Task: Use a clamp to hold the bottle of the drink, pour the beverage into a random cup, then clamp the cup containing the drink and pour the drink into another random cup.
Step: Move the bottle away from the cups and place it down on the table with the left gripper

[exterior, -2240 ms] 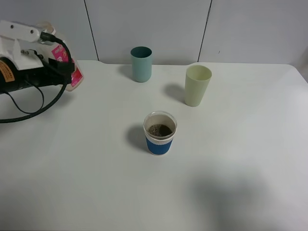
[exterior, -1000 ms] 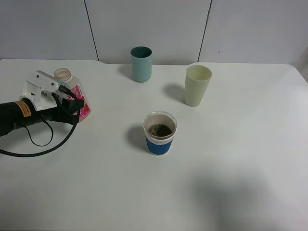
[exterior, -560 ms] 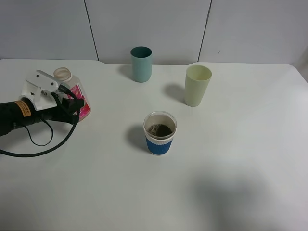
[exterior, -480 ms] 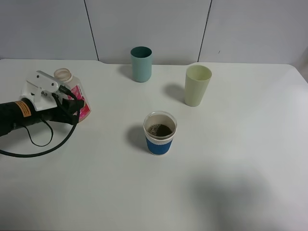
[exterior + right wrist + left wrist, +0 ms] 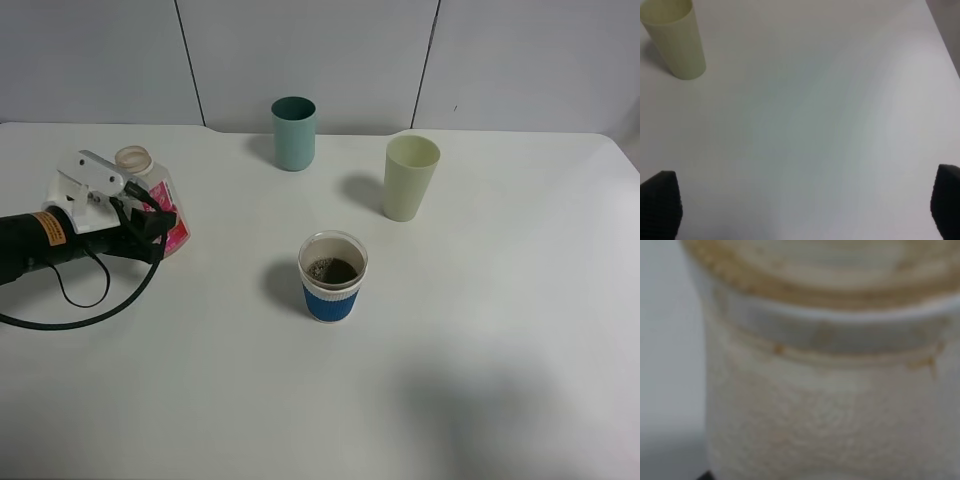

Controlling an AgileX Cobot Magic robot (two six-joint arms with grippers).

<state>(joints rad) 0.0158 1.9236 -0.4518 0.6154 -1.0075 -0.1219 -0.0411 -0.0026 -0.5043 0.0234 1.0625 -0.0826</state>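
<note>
Far left of the counter (image 5: 500, 340): the left claw (image 5: 152, 224) is clamped hard on the bottle (image 5: 150, 184), gripping its pink-labelled body, with the black left arm (image 5: 30, 245) stretched low behind it.
Bottle: down at counter level in that grip and leaning a touch, its wide mouth open at the top. I cannot tell whether the base sits flat. In the left wrist view its neck is a blur right against the lens.
Teal cup (image 5: 294, 133): upright, well to the right of the left claw and further back, near the wall.
Blue-sleeved cup (image 5: 332, 277): upright mid-counter, well clear to the right of the left claw and a little nearer the front edge.
Beverage (image 5: 332, 270): dark brown, sitting low inside the blue-sleeved cup.
Pale green cup (image 5: 410, 178): upright, further right again and far from the left claw. The right wrist view shows it well ahead of the right claw and off to one side.
Right claw (image 5: 805, 210): spread wide with nothing between the dark fingers (image 5: 660, 202), and only bare counter below it.
</note>
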